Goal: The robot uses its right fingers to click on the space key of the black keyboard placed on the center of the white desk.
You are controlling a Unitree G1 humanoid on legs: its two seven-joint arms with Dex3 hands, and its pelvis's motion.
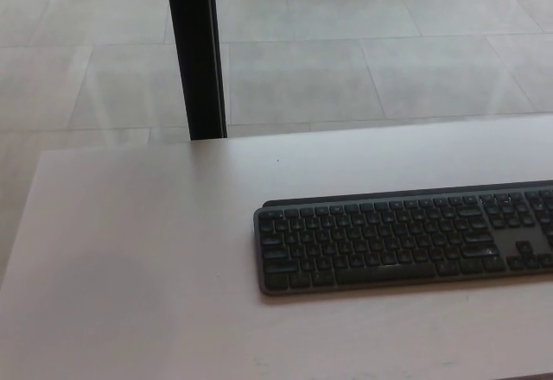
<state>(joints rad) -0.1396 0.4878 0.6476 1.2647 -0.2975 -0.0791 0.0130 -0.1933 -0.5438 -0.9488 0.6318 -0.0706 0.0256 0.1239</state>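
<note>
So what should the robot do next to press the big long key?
Probably bring its right hand in from the right edge and lower it toward the space key. No hand shows in the head view, and the black keyboard lies untouched on the white desk, so nothing can press the key yet.

My bench (155,259) was a plain pale pinkish white. The keyboard (402,240) was dark grey-black with faint pale key legends. The floor (363,52) showed light grey tiles with thin seams, and the post (195,52) was solid black.
</note>
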